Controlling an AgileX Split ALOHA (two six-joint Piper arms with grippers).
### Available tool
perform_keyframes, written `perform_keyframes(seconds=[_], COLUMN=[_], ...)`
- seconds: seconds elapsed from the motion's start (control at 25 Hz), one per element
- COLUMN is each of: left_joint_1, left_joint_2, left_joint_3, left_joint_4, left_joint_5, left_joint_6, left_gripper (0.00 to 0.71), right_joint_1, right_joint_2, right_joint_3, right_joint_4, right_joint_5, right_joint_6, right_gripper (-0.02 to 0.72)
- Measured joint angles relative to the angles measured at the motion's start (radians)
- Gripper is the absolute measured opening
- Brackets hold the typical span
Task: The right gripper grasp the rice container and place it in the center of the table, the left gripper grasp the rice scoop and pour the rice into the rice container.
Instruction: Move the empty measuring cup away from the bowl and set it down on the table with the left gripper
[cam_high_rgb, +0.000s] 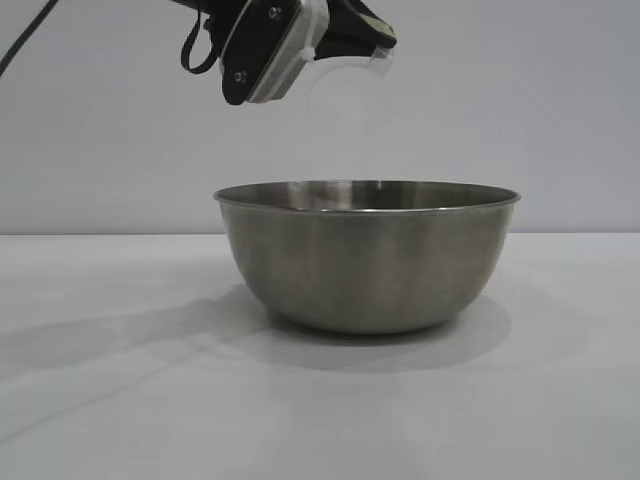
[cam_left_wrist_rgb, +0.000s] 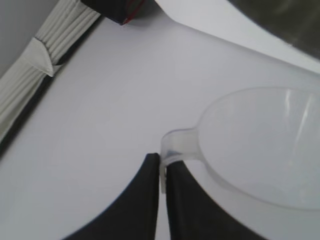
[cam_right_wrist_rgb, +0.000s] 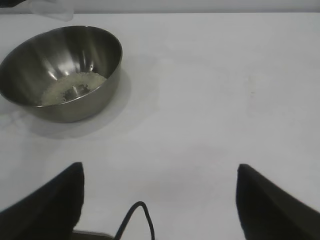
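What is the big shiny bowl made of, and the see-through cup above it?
The rice container looks like brushed stainless steel: grey, softly shiny, with a thin rolled rim. The rice scoop looks like whitish translucent plastic: the table shows faintly through its wall.

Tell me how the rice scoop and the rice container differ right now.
The rice scoop is small translucent plastic; the rice container is a much wider steel bowl. The scoop is held by its handle in the shut left gripper above the container, which stands on the table. The container holds rice; the scoop looks empty.
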Motion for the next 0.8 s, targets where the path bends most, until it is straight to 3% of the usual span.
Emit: perform_keyframes(seconds=[0.28,0.48,0.8], left_joint_1=[0.000,0.000,0.000], left_joint_2=[0.000,0.000,0.000], left_joint_3=[0.000,0.000,0.000], left_joint_4=[-0.129,-0.192,-0.452], left_joint_5=[-0.002,-0.012,-0.058], left_joint_6=[-0.151,-0.388,-0.736], left_gripper=[0.000,0.000,0.000], right_joint_1=[0.000,0.000,0.000], right_joint_2=[0.000,0.000,0.000], right_joint_3=[0.000,0.000,0.000], right_joint_4=[0.000,0.000,0.000], right_joint_5=[0.000,0.000,0.000], right_joint_6=[0.000,0.000,0.000], right_gripper=[0.568,0.568,0.568])
